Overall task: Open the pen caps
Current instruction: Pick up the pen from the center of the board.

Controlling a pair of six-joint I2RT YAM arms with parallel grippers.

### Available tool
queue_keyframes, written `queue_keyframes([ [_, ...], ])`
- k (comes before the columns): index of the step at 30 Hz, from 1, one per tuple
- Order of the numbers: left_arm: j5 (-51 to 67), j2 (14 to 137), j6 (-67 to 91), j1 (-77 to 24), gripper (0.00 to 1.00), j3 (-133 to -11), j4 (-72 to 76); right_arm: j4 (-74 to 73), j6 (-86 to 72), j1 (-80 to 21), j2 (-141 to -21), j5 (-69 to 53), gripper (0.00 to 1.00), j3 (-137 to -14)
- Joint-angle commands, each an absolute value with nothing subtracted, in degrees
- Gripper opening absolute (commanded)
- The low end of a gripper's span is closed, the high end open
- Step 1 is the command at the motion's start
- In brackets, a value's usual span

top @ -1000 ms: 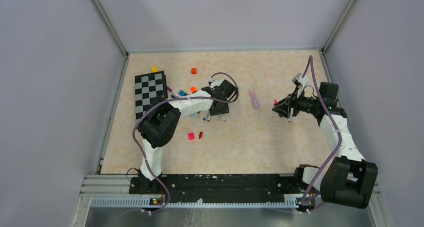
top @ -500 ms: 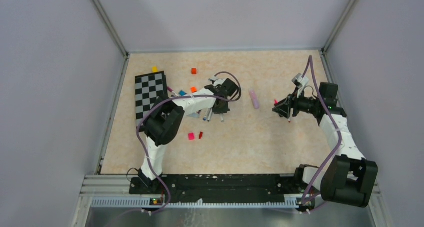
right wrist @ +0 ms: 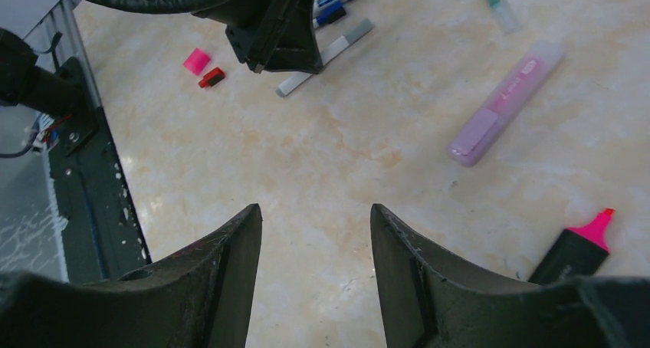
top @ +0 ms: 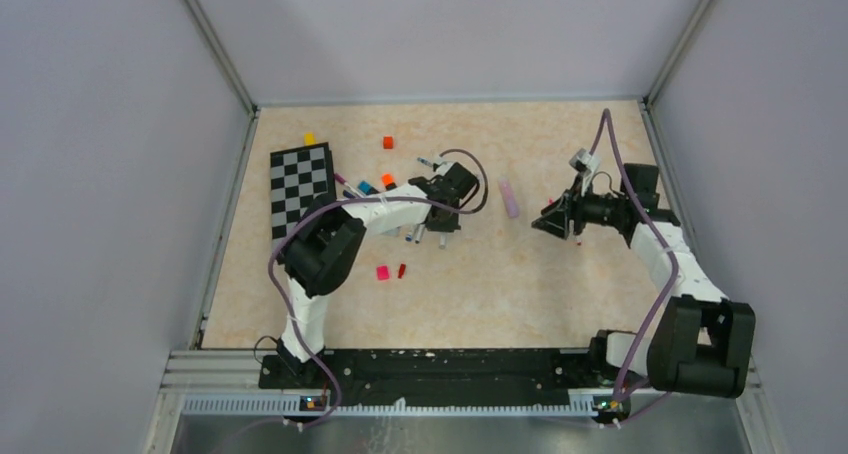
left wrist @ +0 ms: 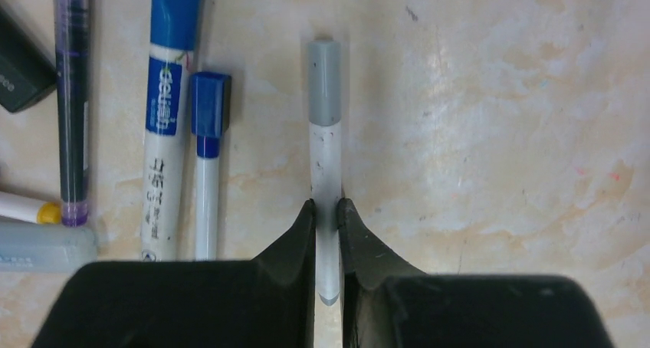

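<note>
My left gripper (left wrist: 326,206) is shut on the barrel of a white pen (left wrist: 325,164) whose grey cap (left wrist: 323,83) is still on and points away from the jaws. The pen lies at table level, and in the top view the left gripper (top: 441,214) sits over the pen cluster. My right gripper (right wrist: 314,210) is open and empty above bare table, right of centre in the top view (top: 548,223). A black highlighter with an uncapped pink tip (right wrist: 579,248) lies beside its right finger. A capped lilac highlighter (right wrist: 502,103) lies between the arms.
Beside the held pen lie a blue-capped white marker (left wrist: 170,118), a short blue-capped pen (left wrist: 207,156) and a dark purple pen (left wrist: 73,103). A loose pink cap (top: 382,272) and red cap (top: 401,270) lie nearer. The checkerboard (top: 302,186) and a yellow cube are at far left, and a red cube is at the back, a little left of centre.
My right gripper has moved left toward the table's middle, still open. My left gripper has stayed over the pen cluster with only a small shift.
</note>
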State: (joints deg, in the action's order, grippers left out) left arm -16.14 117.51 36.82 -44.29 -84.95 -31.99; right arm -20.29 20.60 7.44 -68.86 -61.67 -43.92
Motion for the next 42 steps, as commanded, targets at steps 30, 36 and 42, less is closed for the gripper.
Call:
queue_keyframes([
  [30, 1.42, 86.37, 46.31, -49.65, 0.00, -47.44, 31.86, 24.18, -24.96, -15.25, -76.47, -55.86, 0.68, -33.00],
  [36, 0.83, 87.22, 47.37, -51.33, 0.00, -47.48, 34.00, 23.96, -25.12, -15.85, -76.73, -53.47, 0.58, -33.69],
  [42, 0.53, 88.11, 47.53, -52.53, 0.00, -47.89, 34.53, 24.95, -25.97, -15.89, -76.54, -54.12, 0.39, -33.96],
])
